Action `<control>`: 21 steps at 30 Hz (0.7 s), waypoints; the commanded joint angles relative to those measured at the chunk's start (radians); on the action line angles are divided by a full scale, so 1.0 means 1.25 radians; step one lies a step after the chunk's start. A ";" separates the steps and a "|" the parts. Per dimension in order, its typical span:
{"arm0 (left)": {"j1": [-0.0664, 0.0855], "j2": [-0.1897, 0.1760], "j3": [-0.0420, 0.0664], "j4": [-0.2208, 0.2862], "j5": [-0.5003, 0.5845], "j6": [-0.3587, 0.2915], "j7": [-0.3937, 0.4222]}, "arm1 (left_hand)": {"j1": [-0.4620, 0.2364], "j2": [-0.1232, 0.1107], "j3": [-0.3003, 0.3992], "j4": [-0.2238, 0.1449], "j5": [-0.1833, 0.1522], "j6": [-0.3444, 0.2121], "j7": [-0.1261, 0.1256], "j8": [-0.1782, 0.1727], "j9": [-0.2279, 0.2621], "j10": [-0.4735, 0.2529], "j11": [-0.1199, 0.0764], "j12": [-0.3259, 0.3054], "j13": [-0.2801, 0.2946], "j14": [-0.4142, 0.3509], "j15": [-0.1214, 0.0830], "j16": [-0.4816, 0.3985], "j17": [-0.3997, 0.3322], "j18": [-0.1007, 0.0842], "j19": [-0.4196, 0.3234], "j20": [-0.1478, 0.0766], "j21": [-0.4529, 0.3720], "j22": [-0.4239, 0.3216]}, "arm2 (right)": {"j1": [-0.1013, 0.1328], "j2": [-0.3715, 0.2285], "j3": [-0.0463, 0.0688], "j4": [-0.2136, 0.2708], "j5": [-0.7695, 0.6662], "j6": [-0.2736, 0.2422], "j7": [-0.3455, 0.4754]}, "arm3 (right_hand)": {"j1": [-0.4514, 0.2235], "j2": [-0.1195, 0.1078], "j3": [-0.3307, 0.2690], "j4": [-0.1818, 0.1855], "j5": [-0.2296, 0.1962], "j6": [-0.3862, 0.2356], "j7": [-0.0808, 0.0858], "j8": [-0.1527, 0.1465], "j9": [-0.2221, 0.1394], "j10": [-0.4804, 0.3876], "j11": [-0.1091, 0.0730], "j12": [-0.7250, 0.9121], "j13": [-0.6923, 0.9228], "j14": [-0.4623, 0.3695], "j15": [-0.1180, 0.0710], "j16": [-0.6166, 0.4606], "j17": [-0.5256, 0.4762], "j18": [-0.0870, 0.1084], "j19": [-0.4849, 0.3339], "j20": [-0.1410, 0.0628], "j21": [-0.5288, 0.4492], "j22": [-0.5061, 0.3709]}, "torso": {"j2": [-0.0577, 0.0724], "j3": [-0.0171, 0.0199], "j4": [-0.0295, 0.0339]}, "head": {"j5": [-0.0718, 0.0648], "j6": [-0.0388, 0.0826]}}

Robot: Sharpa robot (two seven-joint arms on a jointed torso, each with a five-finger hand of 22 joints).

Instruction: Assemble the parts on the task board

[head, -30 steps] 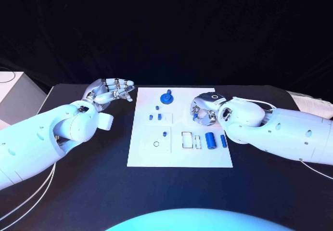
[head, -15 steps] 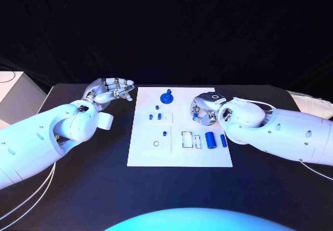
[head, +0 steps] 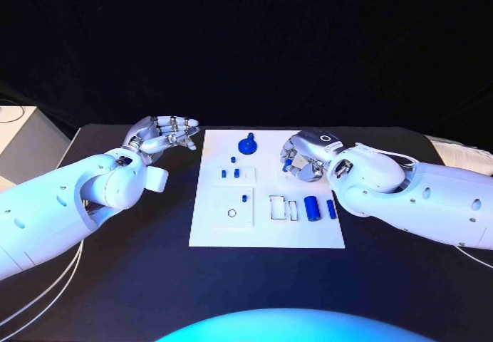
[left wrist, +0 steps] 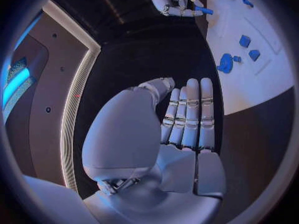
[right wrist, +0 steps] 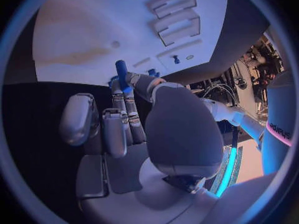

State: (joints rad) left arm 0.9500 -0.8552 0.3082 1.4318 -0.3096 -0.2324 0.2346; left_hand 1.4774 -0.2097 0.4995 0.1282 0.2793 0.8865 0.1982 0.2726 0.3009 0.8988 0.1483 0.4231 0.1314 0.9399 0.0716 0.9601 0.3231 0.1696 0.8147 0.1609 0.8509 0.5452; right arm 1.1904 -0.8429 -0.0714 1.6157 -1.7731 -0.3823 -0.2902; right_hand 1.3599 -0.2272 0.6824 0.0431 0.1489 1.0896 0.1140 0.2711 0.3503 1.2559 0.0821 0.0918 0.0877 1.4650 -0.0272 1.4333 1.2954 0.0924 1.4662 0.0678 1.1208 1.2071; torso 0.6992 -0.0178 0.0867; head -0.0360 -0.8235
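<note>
Pinching a small blue peg [right wrist: 121, 74] between thumb and fingertips, my right hand [head: 307, 155] hangs over the right side of the task board [head: 265, 235], near its far end.

Item, peg: slim blue cylinder, held at one end. In the right wrist view its free end points away from my palm toward the white plate. Whether it stands truly upright I cannot tell.

Item, right hand: fingers curled in around the peg, the rest of them bunched close beside it.

Item, left hand [head: 162, 134]: off the board, over the black table [head: 123, 285] just beside the plate's far left corner. Fingers lie side by side, lightly curled, holding nothing.

Item, board contents: blue knob [head: 246, 144] at the far middle; pair of short blue pegs [head: 230, 172] in a raised block left of centre; two blue cylinders [head: 318, 208] lying near the right edge, long axes running from me away; white slotted frames [head: 277, 206] just left of them.

Relation governing the coming move, by my judgement: the peg's long axis must line up with its socket on the plate below. My right hand is much the nearer; the left is well apart from every part.
</note>
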 commanded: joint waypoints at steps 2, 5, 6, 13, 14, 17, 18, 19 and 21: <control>-0.001 0.003 0.001 -0.001 0.004 0.006 0.005 | 0.005 0.000 -0.005 0.002 0.003 -0.006 0.002 0.002 -0.001 -0.006 -0.002 -0.001 -0.001 -0.001 0.002 -0.004 0.000 0.010 -0.002 0.005 -0.005 -0.001 | 0.003 -0.012 0.004 0.044 -0.017 -0.053 -0.003 | 0.025 0.029 0.005 0.001 -0.003 0.006 0.000 0.004 0.001 0.032 -0.029 -0.001 0.011 0.042 -0.006 0.004 0.001 -0.001 0.012 -0.006 0.003 0.001 | 0.000 -0.0008 -0.0013 | 0.005 0.000; -0.001 0.004 0.001 -0.002 0.005 0.006 0.006 | 0.006 0.001 -0.005 0.001 0.003 -0.006 0.002 0.003 -0.001 -0.007 -0.002 0.000 -0.002 -0.001 0.002 -0.004 0.000 0.010 -0.002 0.005 -0.005 -0.001 | 0.005 -0.010 0.006 0.072 -0.017 -0.059 0.001 | 0.025 0.029 0.005 0.000 -0.005 0.006 0.000 0.004 0.002 0.033 -0.029 -0.001 0.011 0.043 -0.007 0.005 0.002 -0.001 0.012 -0.006 0.004 0.001 | 0.000 -0.0004 -0.0009 | 0.010 0.000; -0.001 0.004 0.001 -0.002 0.005 0.006 0.006 | 0.006 0.001 -0.005 0.001 0.003 -0.006 0.002 0.003 -0.001 -0.007 -0.002 0.000 -0.002 -0.001 0.002 -0.004 0.000 0.010 -0.002 0.005 -0.005 -0.001 | 0.004 -0.007 0.006 0.079 -0.018 -0.060 0.003 | 0.025 0.029 0.005 0.000 -0.005 0.006 0.000 0.004 0.002 0.033 -0.029 -0.001 0.011 0.043 -0.007 0.005 0.002 -0.001 0.012 -0.006 0.004 0.001 | 0.001 -0.0003 -0.0009 | 0.011 0.000; -0.001 0.008 0.001 -0.003 0.006 0.007 0.007 | 0.006 0.001 -0.005 0.001 0.003 -0.006 0.002 0.003 -0.001 -0.007 -0.002 0.000 -0.002 -0.001 0.002 -0.004 0.000 0.010 -0.002 0.005 -0.005 -0.001 | -0.012 0.036 -0.006 0.103 -0.042 -0.072 0.018 | 0.025 0.029 0.006 -0.001 -0.005 0.006 0.000 0.005 0.002 0.033 -0.029 -0.001 0.011 0.042 -0.007 0.005 0.001 -0.001 0.012 -0.007 0.003 0.001 | 0.000 -0.0014 -0.0011 | 0.021 -0.001; -0.001 0.008 0.001 -0.003 0.006 0.007 0.007 | 0.006 0.001 -0.005 0.001 0.003 -0.006 0.002 0.003 -0.001 -0.007 -0.002 0.000 -0.002 -0.001 0.002 -0.004 0.000 0.010 -0.002 0.005 -0.005 -0.001 | -0.017 0.045 -0.008 0.105 -0.046 -0.075 0.021 | 0.025 0.029 0.006 -0.001 -0.005 0.006 0.000 0.005 0.002 0.033 -0.029 -0.001 0.011 0.042 -0.007 0.005 0.001 -0.001 0.012 -0.007 0.003 0.001 | 0.000 -0.0014 -0.0008 | 0.022 -0.001; -0.002 0.011 0.001 -0.004 0.007 0.007 0.007 | 0.006 0.001 -0.005 0.001 0.003 -0.006 0.002 0.003 -0.001 -0.007 -0.002 0.000 -0.002 -0.001 0.002 -0.004 0.000 0.010 -0.002 0.005 -0.005 -0.001 | -0.029 0.072 -0.015 0.107 -0.057 -0.081 0.028 | 0.025 0.029 0.007 -0.001 -0.005 0.006 0.000 0.005 0.002 0.033 -0.029 -0.002 0.011 0.042 -0.007 0.004 0.001 -0.001 0.012 -0.007 0.002 0.000 | 0.000 -0.0014 0.0020 | 0.025 -0.002; -0.002 0.012 0.001 -0.004 0.007 0.007 0.007 | 0.006 0.001 -0.005 0.001 0.003 -0.006 0.002 0.003 -0.001 -0.007 -0.002 0.000 -0.002 -0.001 0.002 -0.004 0.000 0.010 -0.002 0.005 -0.005 -0.001 | -0.033 0.079 -0.016 0.107 -0.059 -0.082 0.029 | 0.025 0.029 0.007 -0.001 -0.005 0.006 0.000 0.005 0.002 0.033 -0.029 -0.002 0.011 0.042 -0.007 0.004 0.001 -0.001 0.012 -0.007 0.002 0.000 | 0.000 -0.0017 0.0026 | 0.025 -0.002; -0.002 0.012 0.000 -0.004 0.007 0.007 0.007 | 0.006 0.001 -0.005 0.001 0.003 -0.006 0.002 0.003 -0.001 -0.007 -0.002 0.000 -0.002 -0.001 0.002 -0.004 0.000 0.010 -0.002 0.005 -0.005 -0.001 | -0.036 0.085 -0.018 0.106 -0.060 -0.083 0.031 | 0.025 0.029 0.007 -0.001 -0.005 0.006 0.000 0.005 0.002 0.033 -0.029 -0.002 0.011 0.042 -0.007 0.005 0.001 -0.001 0.012 -0.007 0.003 0.001 | 0.000 -0.0023 0.0031 | 0.026 -0.003; -0.002 0.013 0.000 -0.004 0.007 0.008 0.007 | 0.006 0.001 -0.005 0.001 0.003 -0.006 0.002 0.003 -0.001 -0.007 -0.002 0.000 -0.002 -0.001 0.002 -0.004 0.000 0.010 -0.002 0.005 -0.005 -0.001 | -0.042 0.098 -0.020 0.102 -0.063 -0.083 0.033 | 0.026 0.028 0.007 -0.001 -0.005 0.005 0.000 0.005 0.002 0.033 -0.029 -0.002 0.011 0.042 -0.007 0.004 0.000 0.000 0.012 -0.007 0.002 -0.001 | 0.000 -0.0029 0.0025 | 0.028 -0.003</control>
State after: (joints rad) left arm 0.9489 -0.8415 0.3081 1.4256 -0.3082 -0.2325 0.2352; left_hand 1.4774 -0.2097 0.4996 0.1282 0.2793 0.8865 0.1982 0.2725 0.3010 0.8953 0.1447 0.4231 0.1303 0.9399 0.0716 0.9601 0.3231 0.1696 0.8147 0.1609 0.8509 0.5444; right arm 1.1421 -0.7272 -0.0959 1.7461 -1.8161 -0.4664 -0.2729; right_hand 1.3600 -0.2273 0.6849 0.0400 0.1444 1.0893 0.1143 0.2708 0.3525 1.2559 0.0821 0.0826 0.0877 1.4649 -0.0271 1.4332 1.2969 0.0924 1.4661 0.0680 1.1208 1.2075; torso 0.6992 -0.0198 0.0880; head -0.0037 -0.8263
